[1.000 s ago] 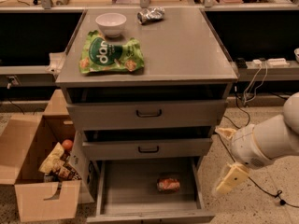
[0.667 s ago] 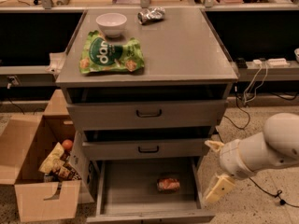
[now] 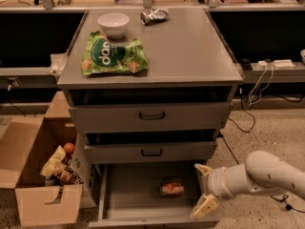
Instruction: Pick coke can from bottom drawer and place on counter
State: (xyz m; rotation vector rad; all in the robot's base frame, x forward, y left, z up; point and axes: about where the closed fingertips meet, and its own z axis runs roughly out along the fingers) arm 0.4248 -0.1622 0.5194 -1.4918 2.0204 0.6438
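The coke can (image 3: pixel 172 188), red-orange with silver ends, lies on its side on the floor of the open bottom drawer (image 3: pixel 128 194). My gripper (image 3: pixel 204 189) comes in from the right on a white arm and hangs over the drawer's right side, just right of the can and not touching it. Its two pale fingers are spread apart, one up by the drawer's right wall and one low at the front lip. The counter (image 3: pixel 190 46) is the grey top of the cabinet.
On the counter lie a green chip bag (image 3: pixel 112 56), a white bowl (image 3: pixel 113 24) and a crushed silvery can (image 3: pixel 154 15). Two shut drawers with black handles (image 3: pixel 152 115) sit above the open one. An open cardboard box (image 3: pixel 40 175) with snacks stands at left.
My arm has swung left and down from the cabinet's right side, bringing the gripper over the bottom drawer's right edge near the can. The can has not moved.
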